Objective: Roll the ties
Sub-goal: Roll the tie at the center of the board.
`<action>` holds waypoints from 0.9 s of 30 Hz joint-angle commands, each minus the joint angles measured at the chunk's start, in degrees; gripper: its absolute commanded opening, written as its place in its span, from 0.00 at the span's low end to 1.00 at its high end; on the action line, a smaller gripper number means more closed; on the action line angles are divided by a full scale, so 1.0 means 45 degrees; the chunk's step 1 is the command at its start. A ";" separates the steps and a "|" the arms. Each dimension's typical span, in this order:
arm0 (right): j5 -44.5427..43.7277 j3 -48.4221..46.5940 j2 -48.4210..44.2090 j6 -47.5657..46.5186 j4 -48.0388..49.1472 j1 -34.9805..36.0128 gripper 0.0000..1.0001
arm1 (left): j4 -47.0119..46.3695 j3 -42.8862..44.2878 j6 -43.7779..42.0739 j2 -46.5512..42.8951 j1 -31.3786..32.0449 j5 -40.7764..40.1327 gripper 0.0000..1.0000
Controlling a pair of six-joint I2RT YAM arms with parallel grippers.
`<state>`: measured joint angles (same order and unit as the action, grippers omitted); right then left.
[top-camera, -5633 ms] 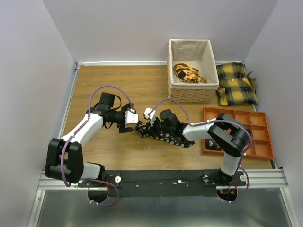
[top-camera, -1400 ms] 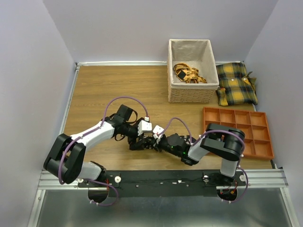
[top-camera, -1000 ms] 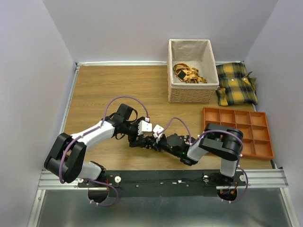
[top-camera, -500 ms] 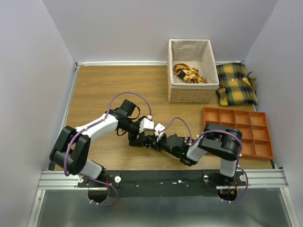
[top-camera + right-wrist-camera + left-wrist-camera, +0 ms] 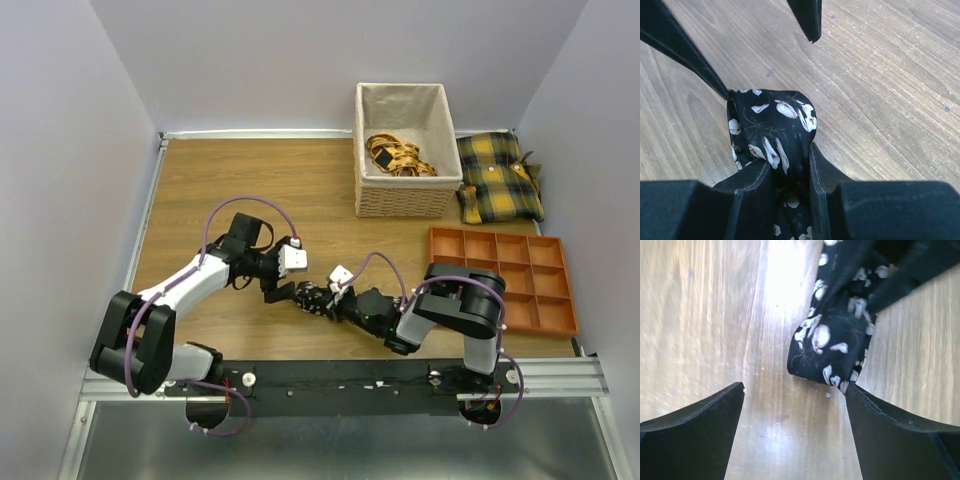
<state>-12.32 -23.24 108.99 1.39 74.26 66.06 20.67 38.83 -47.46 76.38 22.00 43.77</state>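
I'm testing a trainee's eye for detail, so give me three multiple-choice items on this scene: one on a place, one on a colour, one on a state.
1. Where on the table is the tie?
A far left corner; B near middle, in the right gripper; C far right corner.
2. The tray is:
A blue; B orange; C green.
3. The left gripper is:
A shut on the tie; B shut, empty; C open.

Key: B, the right wrist view shows the fingers pinching it; B, its compartments are orange; C, its fingers stand wide apart beside the tie.
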 commanded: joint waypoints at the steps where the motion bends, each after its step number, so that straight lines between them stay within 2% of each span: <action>1: 0.0842 0.0478 0.0721 -0.0347 0.0100 0.0163 0.01 | 0.1044 0.0157 -0.5063 0.0364 -0.0396 0.2435 0.93; 2: 0.0765 0.0439 0.0721 -0.0347 0.0003 0.0163 0.01 | 0.2193 0.1147 -0.6083 0.0738 -0.0938 0.2848 0.95; 3: 0.0706 0.0458 0.0702 0.0001 -0.0133 0.0144 0.01 | 0.4853 0.1717 -0.7099 0.1148 -0.1233 0.3258 0.98; 5: 0.0531 0.0536 0.0644 0.0063 -0.0096 0.0144 0.01 | 0.7309 0.3585 -0.8954 0.2142 -0.1800 0.4407 0.99; 6: 0.0549 0.0575 0.0624 0.0082 -0.0154 0.0144 0.01 | 0.9487 0.4197 -0.9467 0.2341 -0.2305 0.5052 0.99; 8: 0.0452 0.0576 0.0546 0.0159 -0.0310 0.0144 0.01 | 1.1259 0.5291 -1.0714 0.2402 -0.2447 0.6863 0.99; 9: 0.0452 0.0576 0.0565 0.0257 -0.0253 0.0144 0.01 | 1.1944 0.5239 -1.0800 0.2209 -0.2331 0.7552 0.99; 11: 0.0607 0.0517 0.0702 0.0219 -0.0174 0.0124 0.01 | 1.1659 0.4327 -1.0393 0.1508 -0.1884 0.8551 0.99; 13: 0.0608 0.0420 0.0683 0.0336 -0.0349 0.0124 0.01 | 1.0335 0.3563 -0.7824 0.1289 -0.1143 0.8634 0.99; 14: 0.0589 0.0439 0.0605 0.0375 -0.0466 0.0143 0.01 | 1.0001 0.2805 -0.7426 0.1289 -0.0965 0.8478 0.99; 15: 0.0531 0.0497 0.0488 0.0472 -0.0641 0.0144 0.01 | 1.0771 0.2488 -0.9104 0.1308 -0.0828 0.7993 0.99; 16: 0.0453 0.0575 0.0371 0.0453 -0.0739 0.0144 0.01 | 1.0895 0.2195 -0.9295 0.1250 -0.0768 0.7853 0.99; 17: 0.0432 0.0846 0.0080 0.0434 -0.0818 0.0144 0.01 | 1.0335 0.2076 -0.8252 0.0998 -0.0787 0.7813 0.99; 18: 0.0452 0.1004 -0.0058 0.0356 -0.0760 0.0144 0.01 | 0.6946 0.1958 -0.5670 0.0822 -0.0787 0.7503 0.99; 19: 0.0548 0.1160 -0.0156 0.0143 -0.0682 0.0144 0.01 | 0.4127 0.1648 0.1046 0.0549 -0.0787 0.6050 0.99; 20: 0.0723 0.1413 -0.0331 -0.0033 -0.0624 0.0144 0.01 | 0.0716 0.0233 0.5464 -0.0227 -0.0594 0.4160 0.99; 21: 0.0803 0.1474 -0.0411 -0.0151 -0.0739 0.0124 0.01 | -0.4095 -0.0458 0.7306 -0.0679 -0.0456 0.2536 0.99; 22: 0.0861 0.1493 -0.0508 -0.0171 -0.0914 0.0143 0.01 | -0.4317 -0.0716 0.6106 -0.1032 -0.0358 0.2114 0.99; 23: 0.1036 0.1494 -0.0567 -0.0481 -0.1090 0.0144 0.01 | -0.3816 -0.0912 0.6172 -0.1770 -0.0261 0.2690 0.99; 24: 0.1096 0.1436 -0.0703 -0.0600 -0.1247 0.0144 0.01 | -0.5300 -0.1378 0.7023 -0.2319 -0.0047 0.2328 0.99; 25: 0.1212 0.1454 -0.0762 -0.0640 -0.1422 0.0144 0.01 | -0.5508 -0.1769 0.7380 -0.2847 0.0032 0.1957 0.99; 26: 0.1349 0.1455 -0.0802 -0.0660 -0.1424 0.0144 0.01 | -0.5143 -0.2315 0.6107 -0.3722 0.0149 0.1431 0.99; 27: 0.1428 0.1435 -0.0860 -0.0737 -0.1385 0.0124 0.01 | -0.4830 -0.2533 0.6249 -0.4098 0.0537 0.0711 0.99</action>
<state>-9.19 -18.15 105.89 1.34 75.50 66.06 17.52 32.51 -32.47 68.42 21.06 59.27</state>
